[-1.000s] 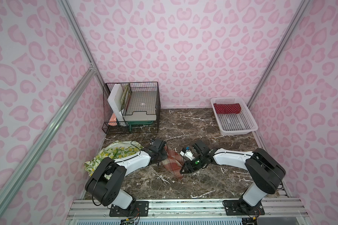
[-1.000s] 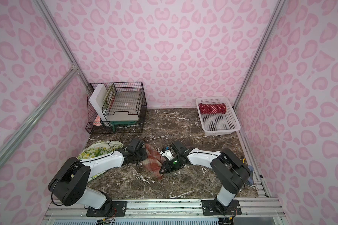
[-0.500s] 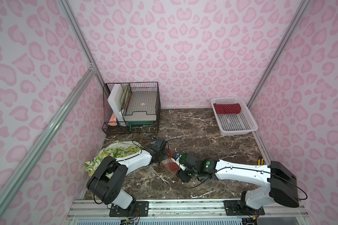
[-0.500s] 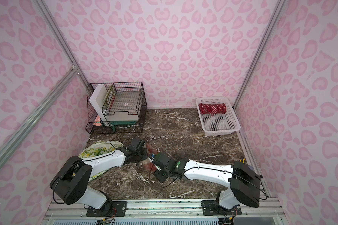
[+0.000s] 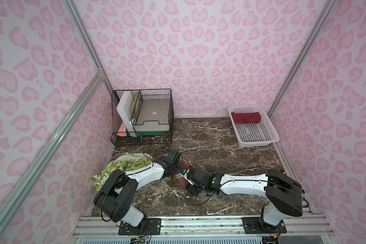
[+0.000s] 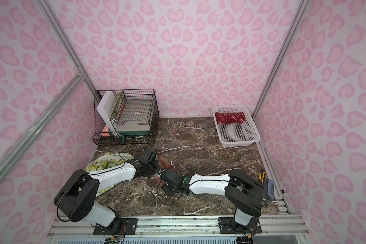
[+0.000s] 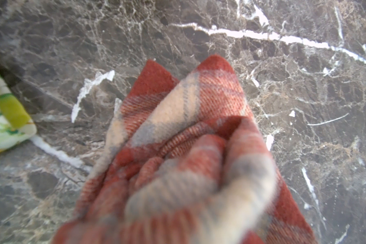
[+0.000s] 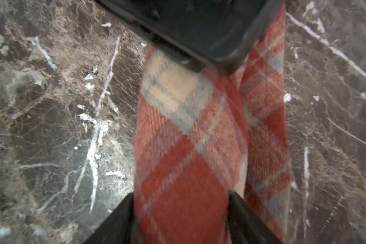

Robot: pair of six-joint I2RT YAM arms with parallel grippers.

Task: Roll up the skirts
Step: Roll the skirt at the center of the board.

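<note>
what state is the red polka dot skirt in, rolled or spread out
Rolled: the polka dot skirt is a tight cylinder lying across the far end of the white basket.

Arms low and inward; left pincer and right pincer close together, tight on plaid skirt.

Rust-red and beige plaid skirt

No writing, label, brand, number or sign could be read anywhere; every surface in view stayed unlettered.
</note>
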